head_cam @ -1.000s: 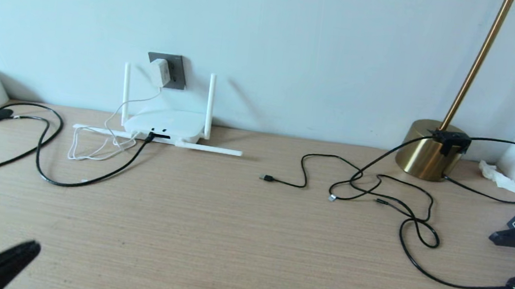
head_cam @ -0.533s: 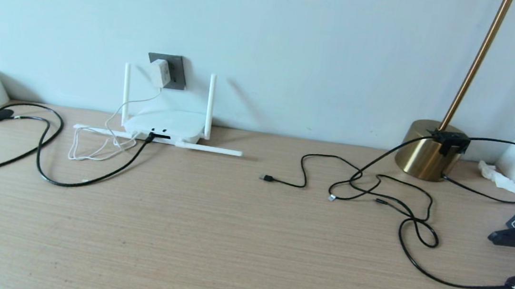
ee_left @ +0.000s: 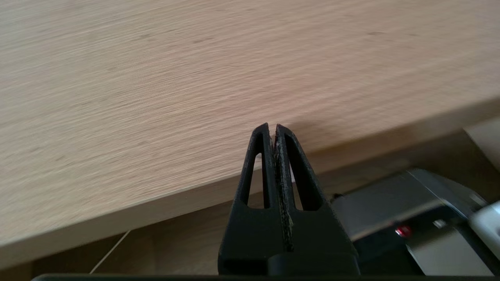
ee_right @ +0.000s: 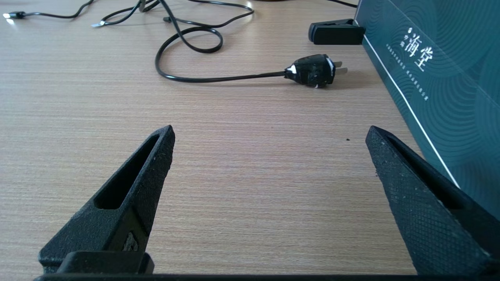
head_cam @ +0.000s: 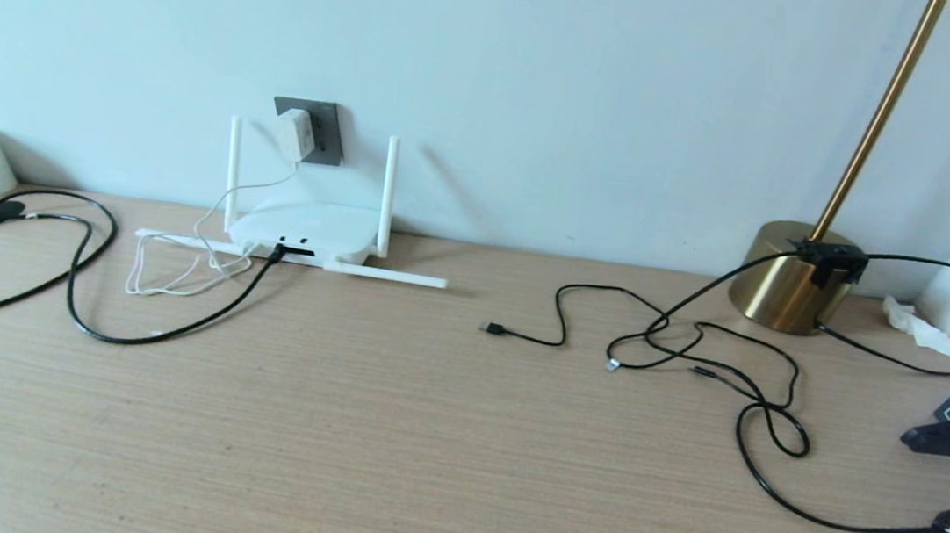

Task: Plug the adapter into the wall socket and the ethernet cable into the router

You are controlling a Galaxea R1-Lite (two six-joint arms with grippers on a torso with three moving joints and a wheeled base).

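Adapter (head_cam: 296,134) in wall socket (head_cam: 323,132) above router (head_cam: 303,231); ethernet cable (head_cam: 168,331) in router, trailing left

Lamp pole (head_cam: 884,111) cut off above; router (head_cam: 302,231) ports perhaps too small.

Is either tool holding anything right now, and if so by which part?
Nothing is held. The left tool is shut on nothing by the desk edge; the right tool is open over bare desk.
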